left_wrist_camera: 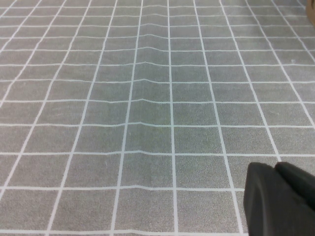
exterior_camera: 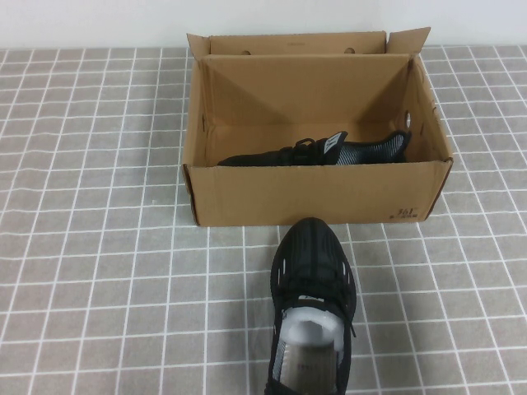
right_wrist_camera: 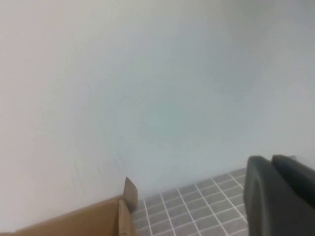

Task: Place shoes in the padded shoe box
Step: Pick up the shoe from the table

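The brown cardboard shoe box point(exterior_camera: 272, 197) stands open at the back middle of the table. One black knit sneaker point(exterior_camera: 329, 151) lies on its side inside it, along the front wall. The other sneaker point(exterior_camera: 313, 280) sits upright on the table just in front of the box, toe toward the box, with white stuffing in its opening. Neither gripper shows in the high view. My left gripper point(left_wrist_camera: 274, 167) is shut and empty over bare tablecloth. My right gripper point(right_wrist_camera: 271, 160) is shut and empty, raised and facing the wall, with a corner of the box point(right_wrist_camera: 98, 219) below it.
A grey tablecloth with a white grid point(exterior_camera: 99, 247) covers the table. A white wall point(right_wrist_camera: 147, 73) runs behind the box. Open cloth lies left and right of the box and the shoe.
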`<action>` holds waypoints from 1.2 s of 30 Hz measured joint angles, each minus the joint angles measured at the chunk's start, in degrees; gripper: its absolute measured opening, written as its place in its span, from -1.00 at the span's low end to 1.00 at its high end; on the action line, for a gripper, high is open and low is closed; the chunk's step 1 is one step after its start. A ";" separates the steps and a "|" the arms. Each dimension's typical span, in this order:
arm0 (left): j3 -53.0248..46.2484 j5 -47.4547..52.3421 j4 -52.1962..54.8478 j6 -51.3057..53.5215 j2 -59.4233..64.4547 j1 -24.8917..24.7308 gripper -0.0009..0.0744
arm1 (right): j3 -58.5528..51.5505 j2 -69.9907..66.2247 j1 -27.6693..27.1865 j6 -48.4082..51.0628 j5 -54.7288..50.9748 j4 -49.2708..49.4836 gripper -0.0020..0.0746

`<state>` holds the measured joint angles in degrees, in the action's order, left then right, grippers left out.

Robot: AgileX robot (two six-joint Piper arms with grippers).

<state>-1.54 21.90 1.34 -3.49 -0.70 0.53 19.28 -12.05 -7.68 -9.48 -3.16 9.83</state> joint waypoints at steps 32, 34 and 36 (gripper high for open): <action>0.00 0.00 0.00 0.00 0.00 0.00 -0.99 | 19.95 -34.81 15.02 59.21 -39.63 27.93 -0.91; 0.00 0.00 0.20 0.00 0.00 0.00 -0.99 | 20.20 -36.92 19.78 59.35 -37.22 28.94 -0.84; 0.00 0.00 0.91 0.00 0.00 0.00 -0.99 | 20.84 -38.79 24.94 59.48 -33.46 29.81 -0.75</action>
<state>-1.54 21.90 2.25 -3.49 -0.70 0.53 40.11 -50.84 17.25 50.00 -36.61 39.63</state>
